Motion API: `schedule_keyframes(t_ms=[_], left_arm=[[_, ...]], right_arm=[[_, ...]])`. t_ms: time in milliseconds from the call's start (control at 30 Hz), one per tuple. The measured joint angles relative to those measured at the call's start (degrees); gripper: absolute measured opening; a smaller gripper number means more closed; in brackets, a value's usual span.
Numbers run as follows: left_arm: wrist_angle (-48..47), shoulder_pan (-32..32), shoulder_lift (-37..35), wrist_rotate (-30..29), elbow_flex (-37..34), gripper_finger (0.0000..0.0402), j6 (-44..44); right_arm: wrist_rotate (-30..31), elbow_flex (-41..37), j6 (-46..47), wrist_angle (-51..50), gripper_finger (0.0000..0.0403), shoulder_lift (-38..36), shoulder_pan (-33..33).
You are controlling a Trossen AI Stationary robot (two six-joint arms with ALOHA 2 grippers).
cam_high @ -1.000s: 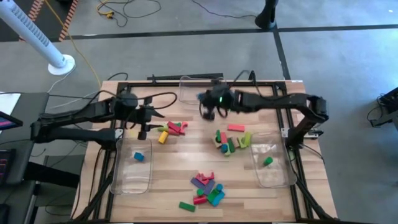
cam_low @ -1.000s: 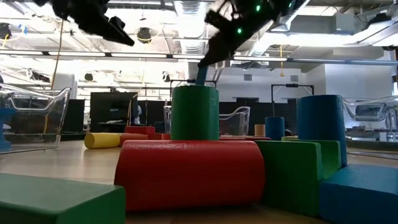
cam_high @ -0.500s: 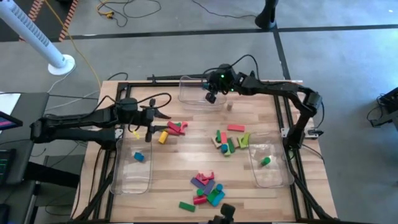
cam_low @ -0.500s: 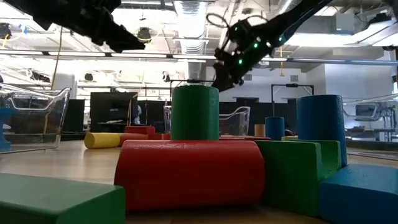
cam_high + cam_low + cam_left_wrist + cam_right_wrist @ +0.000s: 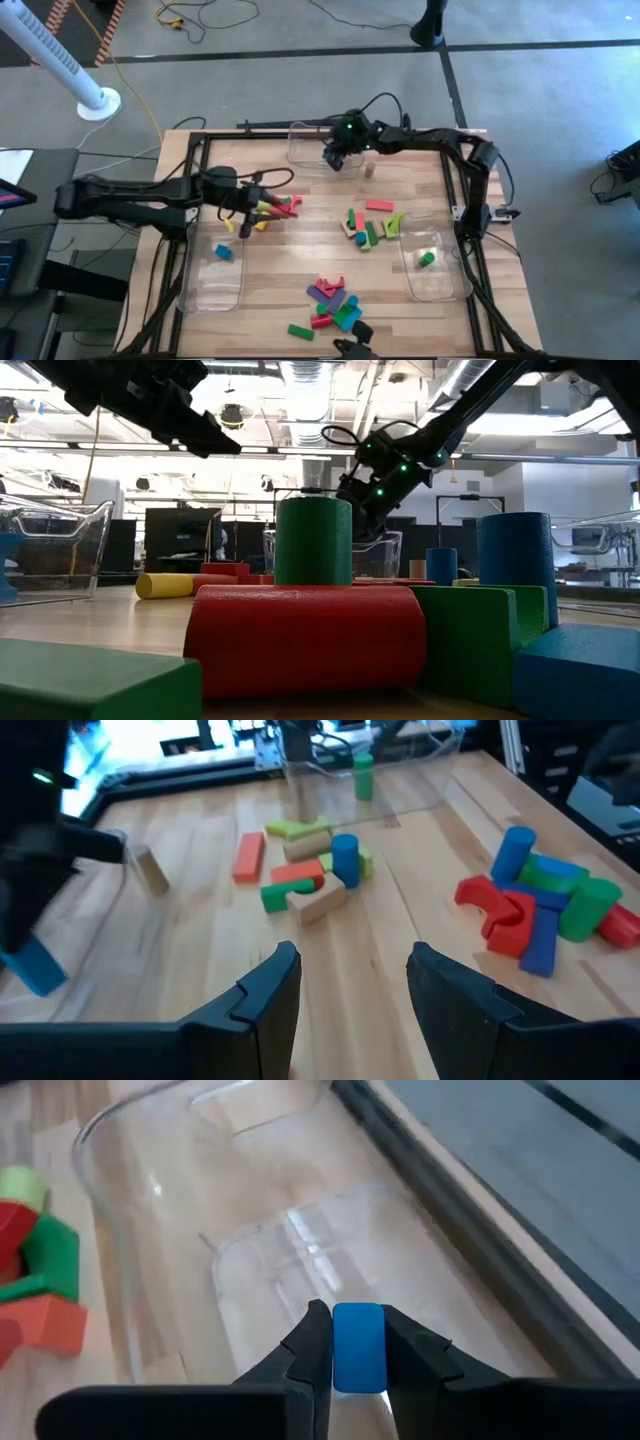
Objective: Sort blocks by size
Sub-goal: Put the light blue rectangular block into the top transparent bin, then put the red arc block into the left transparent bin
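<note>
Item: right gripper (image 5: 358,1342), clamped on a small blue block (image 5: 358,1346); position, over the clear bin at the far edge of the table (image 5: 305,150), the block hanging above the bin's bare floor (image 5: 300,1250); your step, as it reads, is the drop into this bin. To do it well: keep the block inside the bin's walls before you part the fingers; lower it close to the floor so it does not bounce out; open only enough to free it, then lift straight up clear of the rim.

Item: right arm; reaches from the table's right side across the far edge, wrist bent down over the bin; green lights show on the wrist in the low view.

Item: left gripper (image 5: 345,975); fingers part-way apart and holding nothing; it hovers above the bare wood near the red and yellow blocks (image 5: 275,207) on the left side; arm stretched low from the left.

Item: remaining blocks; a centre cluster (image 5: 368,226) and a near cluster (image 5: 331,301) loose on the table; one blue block in the left bin (image 5: 222,252); one green block in the right bin (image 5: 428,259).
</note>
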Motion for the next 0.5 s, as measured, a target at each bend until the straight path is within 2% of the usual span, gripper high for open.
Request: schedule_keyframes(t_ms=[167, 500], left_arm=[[1.6, -0.7, 2.6, -0.1, 0.0, 0.0176, 0.0], [1.9, -1.4, 4.4, -0.2, 0.0, 0.0176, 0.0]], right_arm=[[-0.3, 0.0, 0.9, -1.9, 0.0117, -1.2, -0.6], [-0.3, 0.0, 1.7, -4.5, 0.0231, -3.6, -0.3]])
